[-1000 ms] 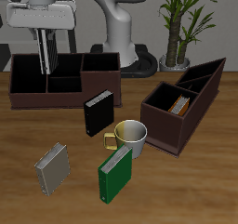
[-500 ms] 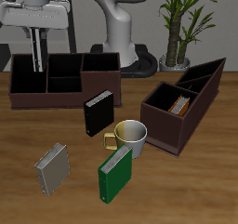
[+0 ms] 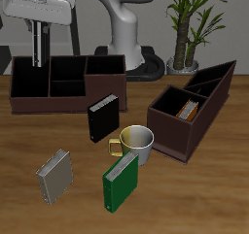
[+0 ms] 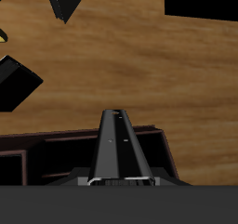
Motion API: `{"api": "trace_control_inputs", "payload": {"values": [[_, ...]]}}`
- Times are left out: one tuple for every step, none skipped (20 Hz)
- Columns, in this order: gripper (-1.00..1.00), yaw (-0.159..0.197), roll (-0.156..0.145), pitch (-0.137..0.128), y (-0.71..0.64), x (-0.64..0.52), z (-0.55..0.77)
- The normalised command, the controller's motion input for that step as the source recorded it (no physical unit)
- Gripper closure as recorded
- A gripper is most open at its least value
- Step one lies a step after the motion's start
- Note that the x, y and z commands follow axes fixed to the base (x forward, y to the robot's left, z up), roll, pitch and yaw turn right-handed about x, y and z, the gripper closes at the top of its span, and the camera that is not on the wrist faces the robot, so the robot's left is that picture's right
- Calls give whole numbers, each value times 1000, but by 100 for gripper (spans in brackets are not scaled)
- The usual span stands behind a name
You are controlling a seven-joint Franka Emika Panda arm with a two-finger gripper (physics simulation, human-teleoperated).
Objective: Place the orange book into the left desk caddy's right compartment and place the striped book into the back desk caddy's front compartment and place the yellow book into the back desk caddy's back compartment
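Nearest me: green book [image 3: 121, 180] and yellow book [image 3: 55, 175] flat on the desk [image 3: 195, 194]. Next, mug [image 3: 138, 143] and black book [image 3: 102, 117]. Orange book [image 3: 192, 110] sits in the left desk caddy [image 3: 190, 112]. At the back, my end effector [image 3: 37, 46] grips the striped book [image 3: 37, 50] upright above the back desk caddy [image 3: 66, 83].
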Motion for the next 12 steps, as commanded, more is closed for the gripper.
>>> {"api": "trace_control_inputs", "payload": {"values": [[100, -123, -46, -6, -11, -348, -21], [100, 143, 180, -24, 207, -327, -64], [100, 31, -36, -17, -169, -98, 21], [100, -123, -10, -30, -200, -605, -101], [100, 20, -66, -51, -226, -217, -60], [100, -156, -50, -10, -185, -267, -57], [100, 0, 0, 0, -14, 26, -7], [100, 105, 184, -45, 85, -594, -257], [100, 37, -29, -50, -20, -310, -44], [100, -10, 114, -5, 19, -261, -103], [100, 70, 52, -42, 52, -183, -51], [100, 47, 19, -6, -42, 57, -36]]}}
